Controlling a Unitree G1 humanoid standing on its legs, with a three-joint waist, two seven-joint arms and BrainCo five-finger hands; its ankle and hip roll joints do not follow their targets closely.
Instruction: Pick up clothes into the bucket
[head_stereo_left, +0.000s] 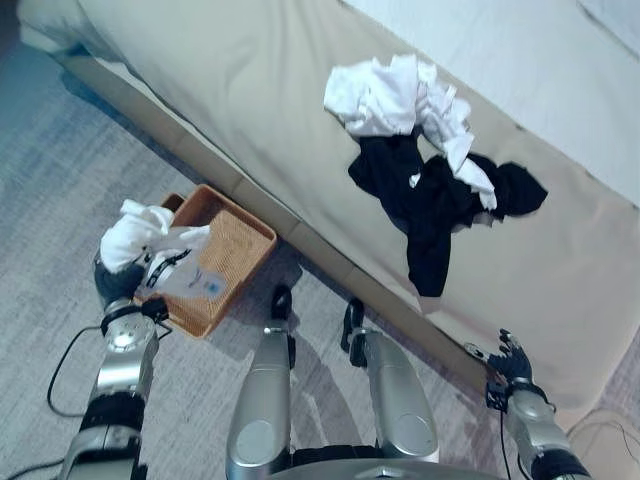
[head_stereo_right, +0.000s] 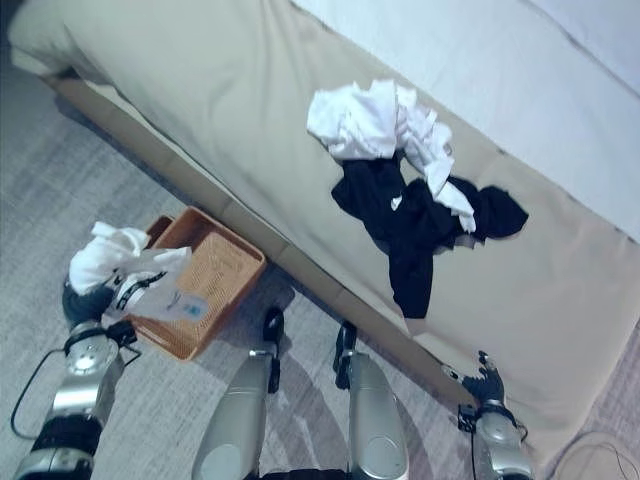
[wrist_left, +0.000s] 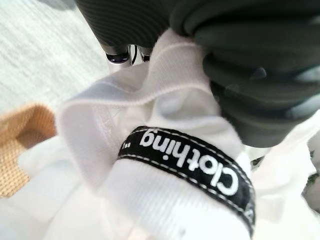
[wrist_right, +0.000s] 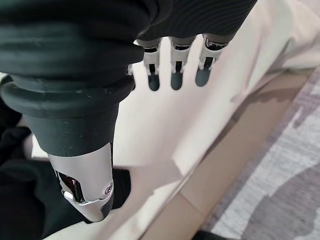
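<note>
My left hand (head_stereo_left: 108, 283) is shut on a bunched white garment (head_stereo_left: 140, 232) with a black label (wrist_left: 190, 165). It holds the garment over the near end of a brown woven basket (head_stereo_left: 243, 243) that stands on the floor beside the bed. A pile of white clothes (head_stereo_left: 392, 96) lies on the bed, with a black garment (head_stereo_left: 432, 205) spread just below it. My right hand (head_stereo_left: 511, 360) hovers at the bed's lower edge with its fingers (wrist_right: 172, 76) straight and nothing in them, well short of the black garment (wrist_right: 20, 195).
The bed (head_stereo_left: 250, 90) has a beige cover and runs diagonally across the view, with a paler sheet (head_stereo_left: 540, 70) further back. Its base edge (head_stereo_left: 330, 260) stands close behind the basket. Grey carpet (head_stereo_left: 60, 190) covers the floor to the left.
</note>
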